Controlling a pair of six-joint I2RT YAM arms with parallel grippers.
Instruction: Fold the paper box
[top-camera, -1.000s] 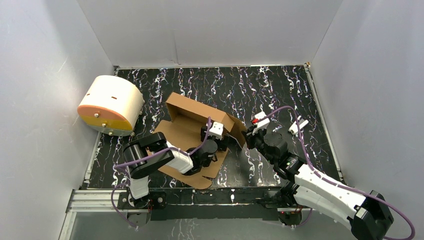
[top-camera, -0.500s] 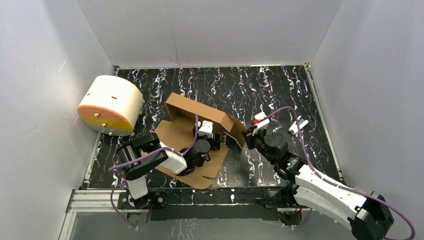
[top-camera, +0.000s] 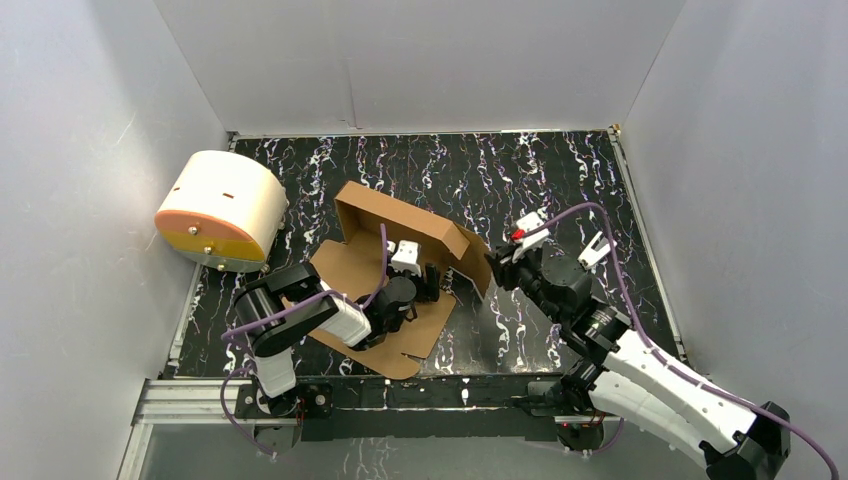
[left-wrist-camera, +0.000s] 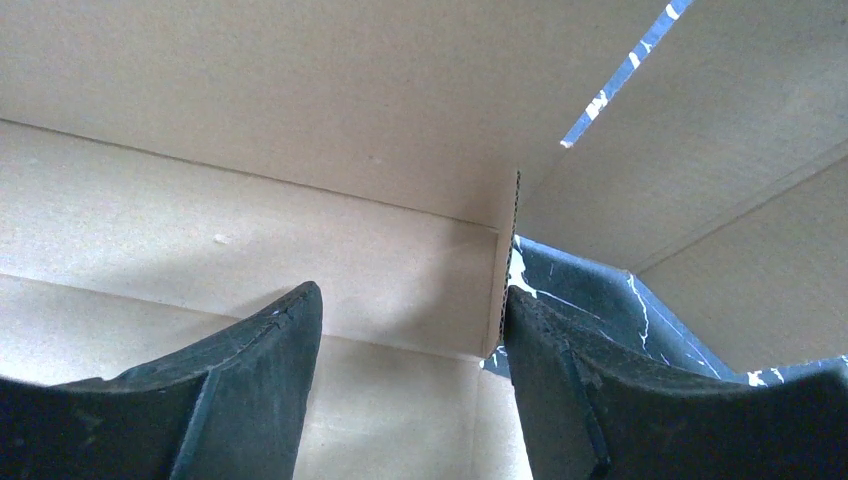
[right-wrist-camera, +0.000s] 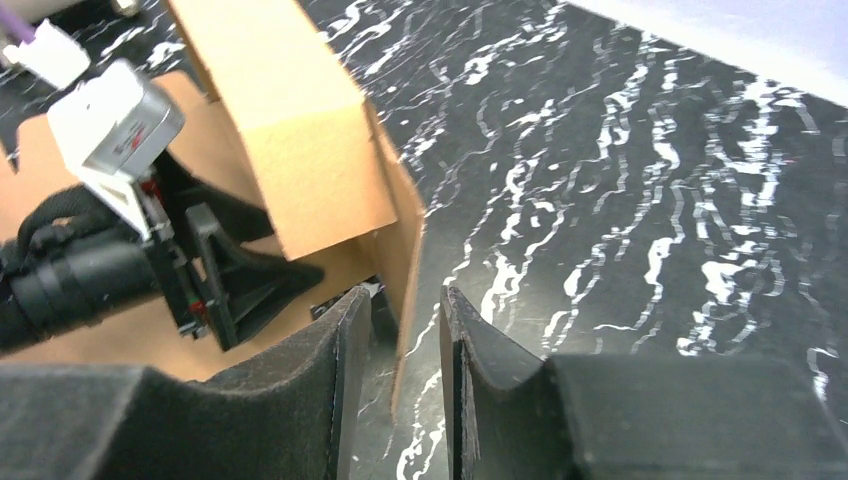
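The paper box is brown cardboard, partly folded, in the middle of the table. Its back wall stands up and its near panel lies flat. My left gripper is open over the box floor, facing the inner corner of the back wall; nothing is between its fingers. My right gripper is at the box's right end. In the right wrist view it straddles the upright end flap, with a small gap on each side of the cardboard.
A cream-white cylinder with an orange face lies at the left edge of the black marbled table. White walls enclose the table on three sides. Bare tabletop shows behind and to the right of the box.
My left gripper has moved only slightly to the left over the box floor. My right gripper has shifted slightly up and right, staying at the end flap.
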